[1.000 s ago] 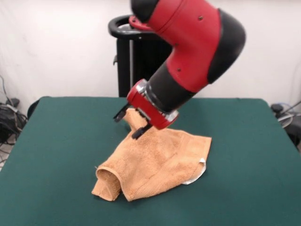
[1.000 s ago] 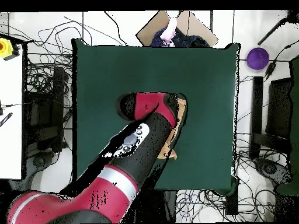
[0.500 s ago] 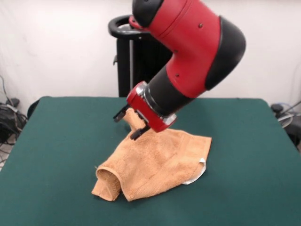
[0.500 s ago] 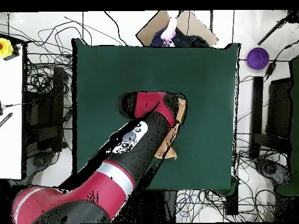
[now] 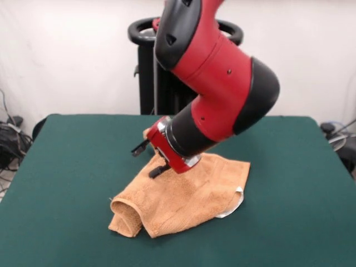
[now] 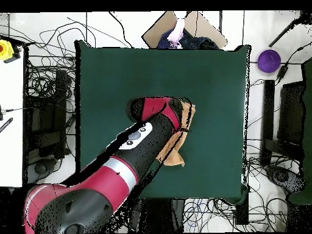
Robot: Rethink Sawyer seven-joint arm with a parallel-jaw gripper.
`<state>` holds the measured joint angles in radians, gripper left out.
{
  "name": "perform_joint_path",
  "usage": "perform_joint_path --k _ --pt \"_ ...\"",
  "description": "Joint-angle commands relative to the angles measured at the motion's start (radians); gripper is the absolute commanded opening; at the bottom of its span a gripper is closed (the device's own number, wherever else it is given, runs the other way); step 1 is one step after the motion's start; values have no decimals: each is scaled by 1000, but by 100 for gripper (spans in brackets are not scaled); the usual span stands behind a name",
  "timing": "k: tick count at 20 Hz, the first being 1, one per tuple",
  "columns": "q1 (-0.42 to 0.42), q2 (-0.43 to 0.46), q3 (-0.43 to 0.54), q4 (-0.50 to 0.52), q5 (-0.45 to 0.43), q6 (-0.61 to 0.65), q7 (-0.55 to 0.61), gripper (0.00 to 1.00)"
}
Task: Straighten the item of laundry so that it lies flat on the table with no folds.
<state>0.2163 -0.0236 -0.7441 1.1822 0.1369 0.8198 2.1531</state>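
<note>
The orange-tan towel (image 5: 183,194) lies crumpled on the green table (image 5: 67,167), near its middle. One edge is rolled into a tube at the front left. A small white tag (image 5: 238,196) shows at the towel's right edge. My gripper (image 5: 148,159) is at the towel's far left part, with its fingers (image 5: 139,149) apart in front of a raised peak of cloth. It looks open. In the overhead view the arm (image 6: 146,137) hides the gripper. Only strips of the towel (image 6: 187,116) show beside it on the table (image 6: 213,79).
The black pedestal (image 5: 153,72) stands behind the table's far edge. Cables lie on the floor at the left (image 5: 8,142). In the overhead view a cardboard box (image 6: 183,27) and a purple ball (image 6: 269,60) lie off the table.
The arm has swung lower and slightly left in the front view. The gripper has come down closer to the table.
</note>
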Motion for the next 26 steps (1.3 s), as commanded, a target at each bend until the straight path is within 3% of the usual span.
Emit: perform_joint_path --k 1,9,26 --pt "42 51 16 -111 75 139 334 100" --pt "20 45 25 -169 95 44 329 100" --pt "1 -5 52 -143 111 -254 312 100"
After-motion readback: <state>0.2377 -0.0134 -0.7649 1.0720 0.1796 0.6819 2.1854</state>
